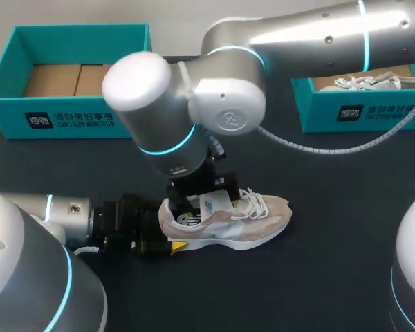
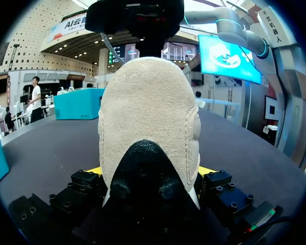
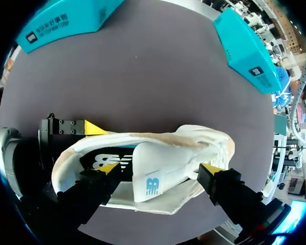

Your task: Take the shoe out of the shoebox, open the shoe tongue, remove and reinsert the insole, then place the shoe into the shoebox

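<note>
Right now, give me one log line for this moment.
shoe on table | left hand shut on heel | right hand open, tongue raised between its fingers | insole in shoe

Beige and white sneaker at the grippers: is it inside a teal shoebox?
No, the beige and white sneaker lies on the bare dark table.

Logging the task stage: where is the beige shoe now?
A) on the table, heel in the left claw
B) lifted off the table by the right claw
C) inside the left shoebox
A: the shoe lies on the table, its heel between the yellow tips of the left claw.
</note>
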`<state>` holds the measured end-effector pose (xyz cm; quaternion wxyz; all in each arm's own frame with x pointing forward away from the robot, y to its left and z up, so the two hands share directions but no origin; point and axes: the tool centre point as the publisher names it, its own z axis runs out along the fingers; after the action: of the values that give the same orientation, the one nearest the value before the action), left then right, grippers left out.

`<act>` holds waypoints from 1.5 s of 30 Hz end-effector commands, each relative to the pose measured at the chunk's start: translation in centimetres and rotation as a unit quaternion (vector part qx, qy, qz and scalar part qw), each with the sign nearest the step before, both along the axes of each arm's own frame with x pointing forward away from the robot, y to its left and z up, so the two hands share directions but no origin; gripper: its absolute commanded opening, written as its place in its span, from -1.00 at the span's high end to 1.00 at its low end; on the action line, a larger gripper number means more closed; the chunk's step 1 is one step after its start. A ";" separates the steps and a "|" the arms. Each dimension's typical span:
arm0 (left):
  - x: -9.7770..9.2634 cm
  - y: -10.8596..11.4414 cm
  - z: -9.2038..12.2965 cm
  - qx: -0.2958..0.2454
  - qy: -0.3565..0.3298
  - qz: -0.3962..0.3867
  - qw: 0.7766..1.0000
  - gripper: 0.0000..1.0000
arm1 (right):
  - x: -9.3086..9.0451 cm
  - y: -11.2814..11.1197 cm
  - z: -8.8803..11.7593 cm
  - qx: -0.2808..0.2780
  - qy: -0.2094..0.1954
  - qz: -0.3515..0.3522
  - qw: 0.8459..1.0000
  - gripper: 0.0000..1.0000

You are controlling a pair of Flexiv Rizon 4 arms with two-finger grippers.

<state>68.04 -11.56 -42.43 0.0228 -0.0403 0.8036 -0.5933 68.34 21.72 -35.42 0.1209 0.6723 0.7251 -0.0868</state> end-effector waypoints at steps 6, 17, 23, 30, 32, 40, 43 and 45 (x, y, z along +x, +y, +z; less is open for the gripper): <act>0.1 -0.2 -0.3 0.002 0.000 0.001 1.000 1.00 | 0.1 -1.2 -0.7 -0.173 -0.052 -0.089 0.979 -1.00; 0.1 -0.2 -0.3 0.002 0.000 0.001 1.000 1.00 | 0.8 -4.2 -0.1 -0.213 -0.053 -0.129 0.967 -1.00; 0.1 -0.2 -0.3 0.002 0.000 0.001 1.000 1.00 | 0.5 -5.8 1.9 -0.216 -0.055 -0.144 0.964 -0.95; 0.1 -0.2 -0.3 0.002 0.000 0.001 1.000 1.00 | -0.1 -6.2 3.0 -0.184 -0.027 -0.164 0.969 0.51; 0.1 -0.2 -0.3 0.002 0.000 0.001 1.000 1.00 | -0.4 -5.9 3.4 -0.173 -0.028 -0.159 0.972 0.53; 0.1 -0.2 -0.3 0.002 0.000 0.001 1.000 1.00 | -0.5 -6.5 3.5 -0.156 -0.006 -0.163 0.974 1.00; 0.1 -0.2 -0.3 0.002 0.000 0.001 1.000 1.00 | -0.4 -7.8 3.7 -0.146 -0.006 -0.171 0.974 1.00; 0.1 -0.2 -0.3 0.002 0.000 0.001 1.000 1.00 | -0.3 -8.7 3.8 -0.140 -0.006 -0.173 0.975 1.00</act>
<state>68.04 -11.58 -42.42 0.0227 -0.0403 0.8036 -0.5934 68.51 14.73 -31.85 0.1878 0.6711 0.6707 -0.2540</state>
